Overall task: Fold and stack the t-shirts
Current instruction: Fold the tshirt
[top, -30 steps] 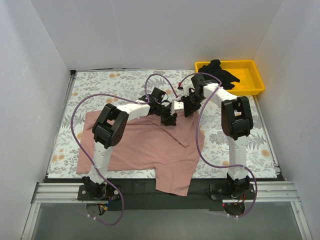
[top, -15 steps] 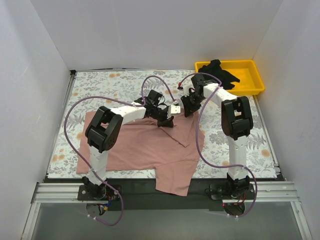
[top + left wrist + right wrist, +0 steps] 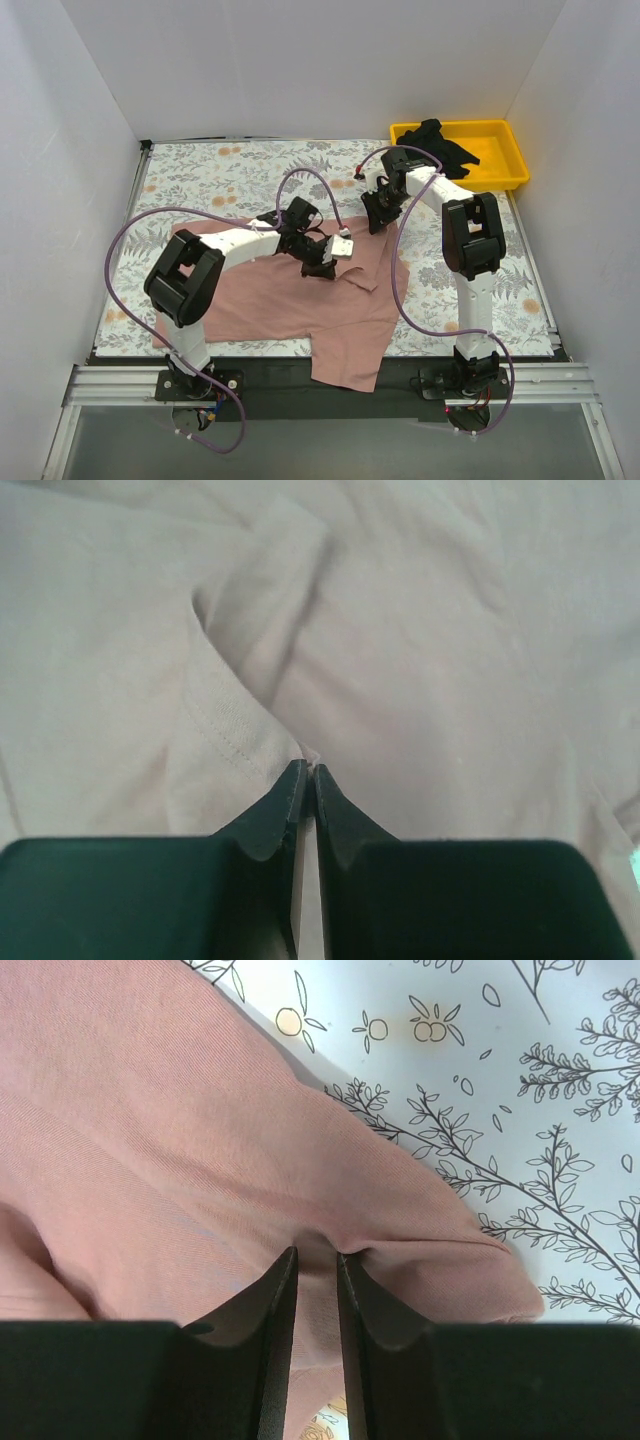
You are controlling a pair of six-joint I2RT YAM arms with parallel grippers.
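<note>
The pink t-shirt [image 3: 290, 300] lies spread on the floral tabletop [image 3: 200, 170]. Its nearest flap hangs over the tabletop's near edge onto the dark strip by the arm bases. A narrow band of bare cover shows to the left of the shirt. To its right there is a wider bare stretch, crossed only by the right arm [image 3: 470, 235].

The left arm [image 3: 240, 240] reaches over the middle of the shirt. The left jaws are pressed together there, pinching a raised ridge of pink cloth beside a stitched hem [image 3: 225, 725]. Wrinkles run away from that pinch.

The right jaws sit at the shirt's far right edge, nearly closed, with nothing caught between them. In the right wrist view the shirt's edge runs diagonally just beyond the tips, with patterned cover past it.

Beyond the shirt's far edge, bare cover runs to the back wall. Past the shirt's far right corner and well apart from it, the black t-shirt [image 3: 437, 140] lies crumpled in the yellow bin [image 3: 500, 165], spilling over its left rim.
</note>
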